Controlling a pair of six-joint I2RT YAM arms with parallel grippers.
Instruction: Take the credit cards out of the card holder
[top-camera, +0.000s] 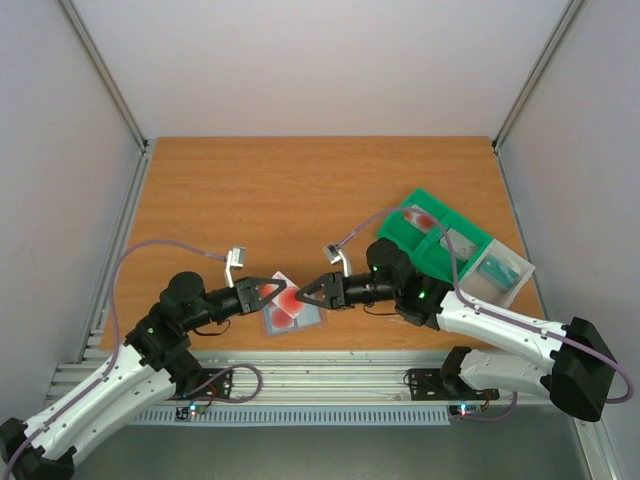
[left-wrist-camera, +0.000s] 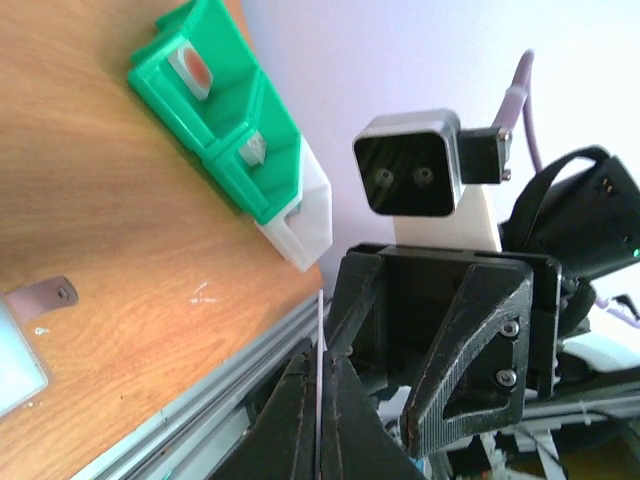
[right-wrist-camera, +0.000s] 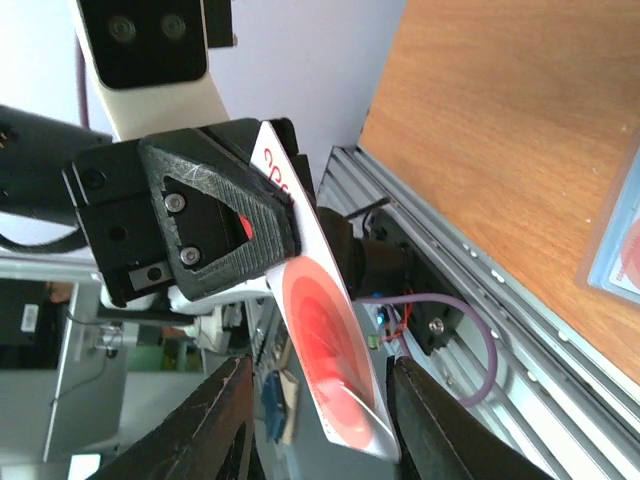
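Note:
A white credit card with a red round mark is pinched in my left gripper and held above the blue-grey card holder, which lies open on the table's near edge. Another red card shows in the holder. In the left wrist view the card stands edge-on between the shut fingers. My right gripper faces the left one. In the right wrist view its open fingers stand either side of the card without touching it. The holder's corner shows at the right.
A green compartmented tray with a pale end section stands at the right and holds a card with a red mark; it also shows in the left wrist view. The table's metal front rail lies below both grippers.

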